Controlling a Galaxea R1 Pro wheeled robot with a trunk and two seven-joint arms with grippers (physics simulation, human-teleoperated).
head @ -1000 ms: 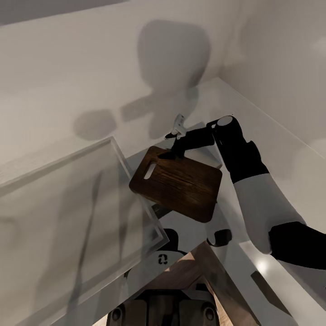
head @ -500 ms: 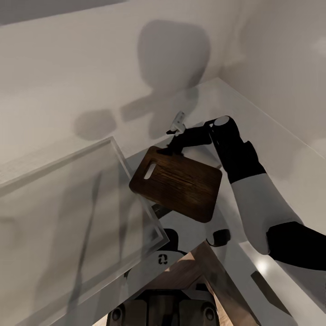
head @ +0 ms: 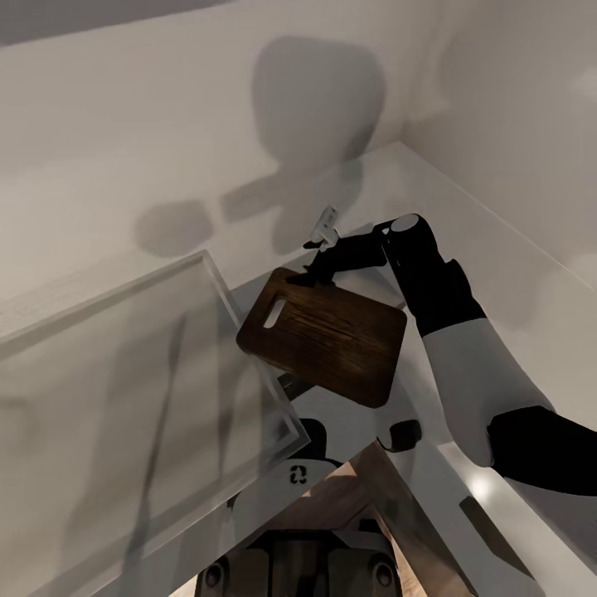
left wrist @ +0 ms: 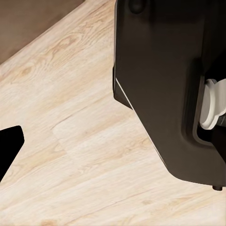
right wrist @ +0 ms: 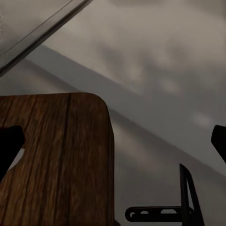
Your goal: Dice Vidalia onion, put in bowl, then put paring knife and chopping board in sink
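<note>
My right claw (head: 319, 267) sat at the far edge of the chopping board (head: 325, 334), fingers spread apart and holding nothing, and I thought one bump could tip the board off.

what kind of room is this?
Likely a kitchen corner: a wooden chopping board over a grey surface, pale walls behind, and light wood flooring in the left wrist view.
</note>
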